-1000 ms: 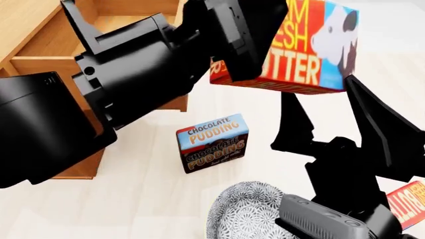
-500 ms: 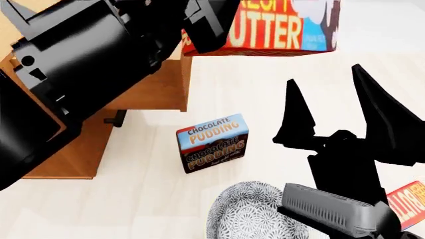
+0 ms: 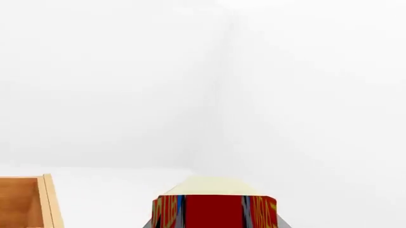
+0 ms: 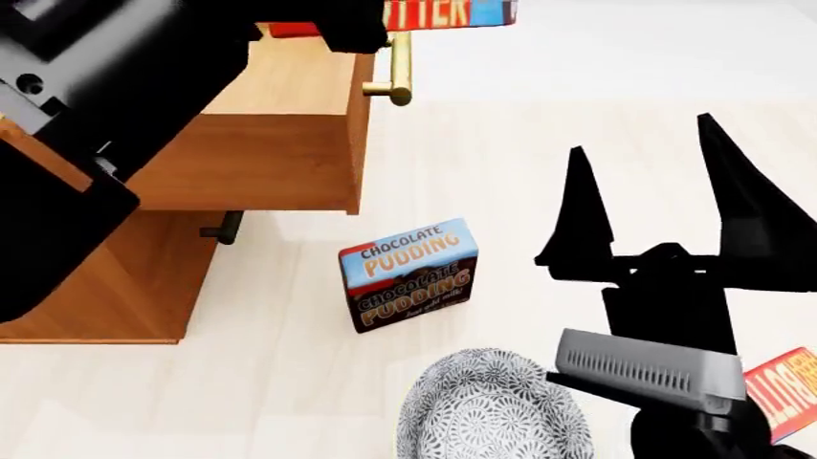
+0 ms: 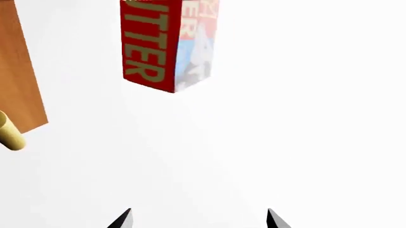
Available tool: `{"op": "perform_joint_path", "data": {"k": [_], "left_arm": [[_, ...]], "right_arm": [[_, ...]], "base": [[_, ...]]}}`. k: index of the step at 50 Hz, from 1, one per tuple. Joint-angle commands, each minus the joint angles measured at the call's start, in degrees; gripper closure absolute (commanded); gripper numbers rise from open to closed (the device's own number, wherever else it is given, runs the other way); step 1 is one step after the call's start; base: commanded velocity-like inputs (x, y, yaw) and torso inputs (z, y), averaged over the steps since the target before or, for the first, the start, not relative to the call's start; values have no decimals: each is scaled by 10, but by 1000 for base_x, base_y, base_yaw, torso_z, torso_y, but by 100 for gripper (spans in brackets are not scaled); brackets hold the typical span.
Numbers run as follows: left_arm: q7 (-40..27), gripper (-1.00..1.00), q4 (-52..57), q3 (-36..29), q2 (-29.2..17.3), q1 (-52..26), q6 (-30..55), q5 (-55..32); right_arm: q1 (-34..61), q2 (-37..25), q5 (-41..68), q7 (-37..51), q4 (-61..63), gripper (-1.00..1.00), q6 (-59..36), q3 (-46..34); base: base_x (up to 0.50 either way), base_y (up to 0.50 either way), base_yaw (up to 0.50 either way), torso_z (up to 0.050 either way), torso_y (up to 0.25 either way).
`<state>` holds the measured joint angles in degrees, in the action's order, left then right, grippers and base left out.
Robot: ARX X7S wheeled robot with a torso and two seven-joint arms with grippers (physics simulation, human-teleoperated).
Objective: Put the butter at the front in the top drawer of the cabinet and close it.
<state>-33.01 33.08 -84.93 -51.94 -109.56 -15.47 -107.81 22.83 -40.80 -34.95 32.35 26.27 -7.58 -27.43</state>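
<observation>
The butter [image 4: 447, 11], a red box with yellow lettering, hangs at the head view's top edge, just beyond the brass handle [image 4: 398, 67] of the top drawer [image 4: 255, 163]. That drawer stands pulled out of the cabinet [image 4: 115, 287]. My left gripper [image 4: 364, 24] is shut on the butter [image 3: 214, 211], and its fingers are mostly hidden behind the box. My right gripper [image 4: 664, 201] stands open and empty over the floor, well right of the drawer. In the right wrist view the butter [image 5: 168, 42] hangs apart from the right gripper [image 5: 198, 219], beside the drawer front [image 5: 19, 71].
A chocolate pudding box [image 4: 408, 274] stands in front of the cabinet. A patterned bowl [image 4: 492, 406] sits at the bottom centre. A red box [image 4: 782, 392] with partly seen lettering lies at the bottom right. The lower drawer's handle [image 4: 226, 228] pokes out in shadow.
My left arm has carried the butter away up the head view, from the upper middle to its top edge by the drawer handle. The right gripper has stayed open, nearly still.
</observation>
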Motion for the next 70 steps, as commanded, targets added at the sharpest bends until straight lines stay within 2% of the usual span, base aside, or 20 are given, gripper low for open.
{"op": "perform_joint_path", "data": {"k": [1, 11, 16, 25, 31, 52, 70], "left_arm": [[-61, 100, -78, -10, 12, -33, 41, 126], [-101, 100, -172, -32, 42, -59, 86, 204], [-103, 100, -228, -39, 58, -55, 93, 221], [-109, 100, -289, -51, 78, -53, 105, 251], [-110, 100, -323, -60, 90, -51, 115, 268], [-104, 100, -422, -86, 119, -34, 154, 287], [-105, 100, -462, -107, 134, -26, 190, 300]], "right_arm": [[-7, 14, 52, -36, 38, -100, -48, 26], [-13, 27, 83, -64, 89, -100, -90, 45], [-9, 24, 79, -68, 115, -100, -93, 52], [10, 38, 103, -130, 172, -100, -172, 64], [11, 43, 110, -137, 182, -100, -187, 69], [4, 48, 114, -147, 195, -100, -204, 71], [4, 53, 106, -151, 192, -100, -208, 60]], "base": [[0, 0, 0, 10, 0], [0, 0, 0, 0, 2], [0, 0, 0, 0, 0], [0, 0, 0, 1, 1], [0, 0, 0, 0, 2], [0, 0, 0, 0, 1], [1, 0, 0, 1, 2]]}}
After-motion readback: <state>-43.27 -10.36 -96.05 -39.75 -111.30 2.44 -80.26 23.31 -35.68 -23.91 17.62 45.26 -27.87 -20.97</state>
